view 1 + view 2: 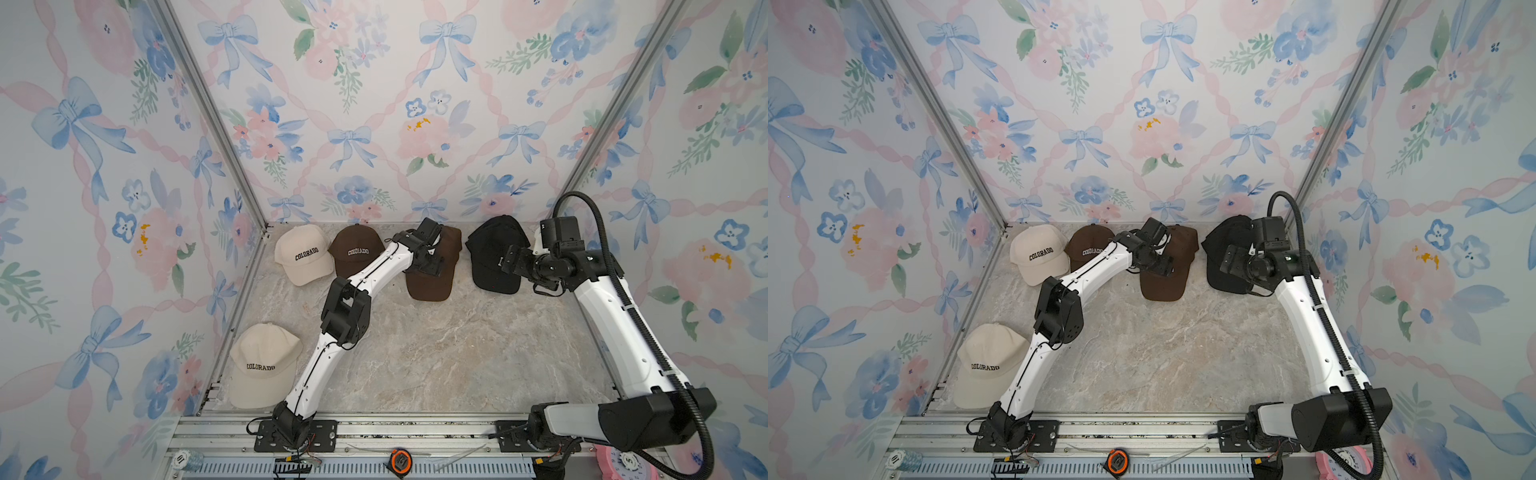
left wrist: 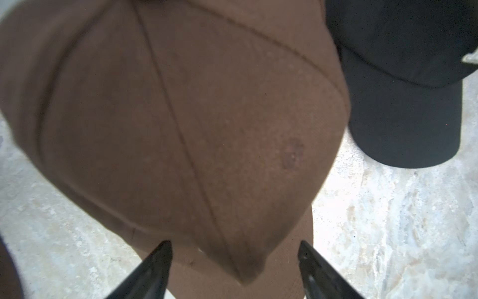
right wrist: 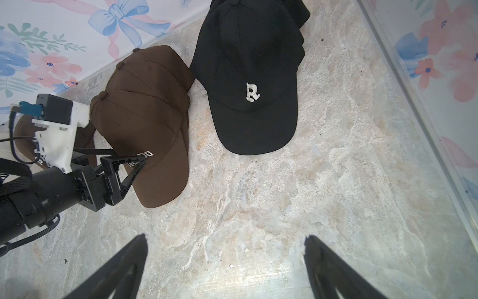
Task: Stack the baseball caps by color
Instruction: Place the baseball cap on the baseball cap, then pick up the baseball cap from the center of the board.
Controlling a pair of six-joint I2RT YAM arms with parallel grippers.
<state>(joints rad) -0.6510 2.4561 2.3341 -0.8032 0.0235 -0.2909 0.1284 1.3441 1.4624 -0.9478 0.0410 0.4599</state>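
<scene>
Marble tabletop point(image 1: 457, 353). Left gripper point(image 2: 234, 243) hung open, brown cap stack point(image 3: 144, 124) just ahead; a careless retreat could snag and skew it. Right gripper point(image 3: 225, 237) gaped too.

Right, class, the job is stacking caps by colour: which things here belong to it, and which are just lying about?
Belong: back cream cap, front cream cap, lone brown cap, brown stack, black stack.
Lying about: tape measure, pink clock, poker-chip stack.
</scene>
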